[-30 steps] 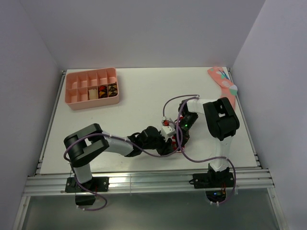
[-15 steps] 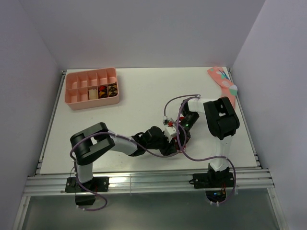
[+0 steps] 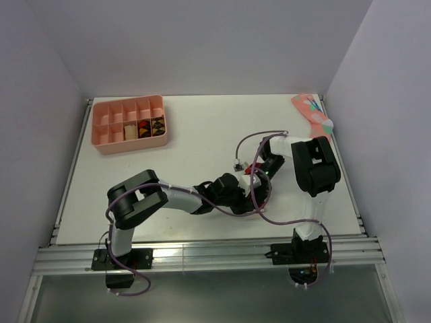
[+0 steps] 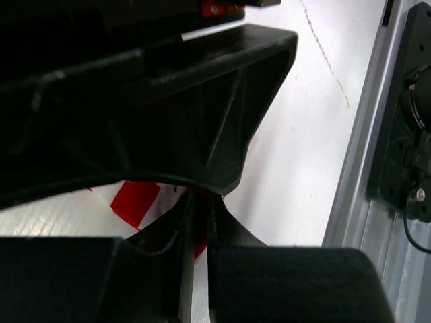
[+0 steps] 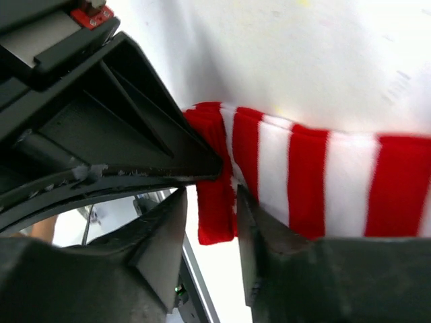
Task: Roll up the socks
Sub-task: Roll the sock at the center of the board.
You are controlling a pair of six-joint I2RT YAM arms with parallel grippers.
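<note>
Right wrist view shows me the striped sock flat, unrolled; I judge most rolling remains. Right tool partly open over its end; left tool nearly closed, grip unclear.

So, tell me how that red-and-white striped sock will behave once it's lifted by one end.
The striped sock will probably hang limp: it lies flat like thin knit cloth. Likely light for its size, too. The doubled layers at its red end suggest it folds easily.
</note>
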